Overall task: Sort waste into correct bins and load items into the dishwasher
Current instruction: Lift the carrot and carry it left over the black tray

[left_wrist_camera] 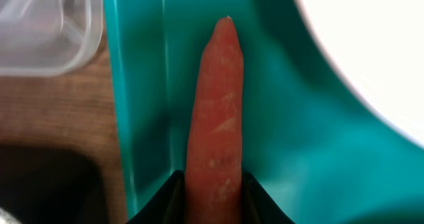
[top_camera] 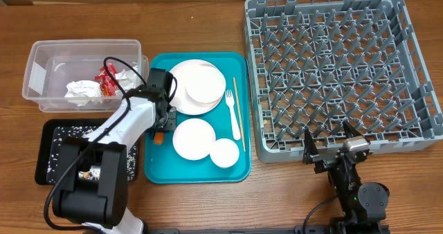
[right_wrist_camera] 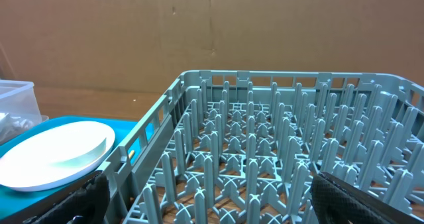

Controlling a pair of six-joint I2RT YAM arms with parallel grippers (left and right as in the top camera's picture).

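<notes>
Robot lab bench: wooden tabletop [top_camera: 208, 206], plain cardboard backdrop [right_wrist_camera: 199, 32].

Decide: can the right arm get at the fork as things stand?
Probably yes: the fork lies uncovered near the tray's right edge; only the rack's corner stands between it and the right claw.

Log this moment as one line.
left gripper: shut on small orange carrot on flat teal tray | right gripper: open, at square grey plastic dish rack
</notes>
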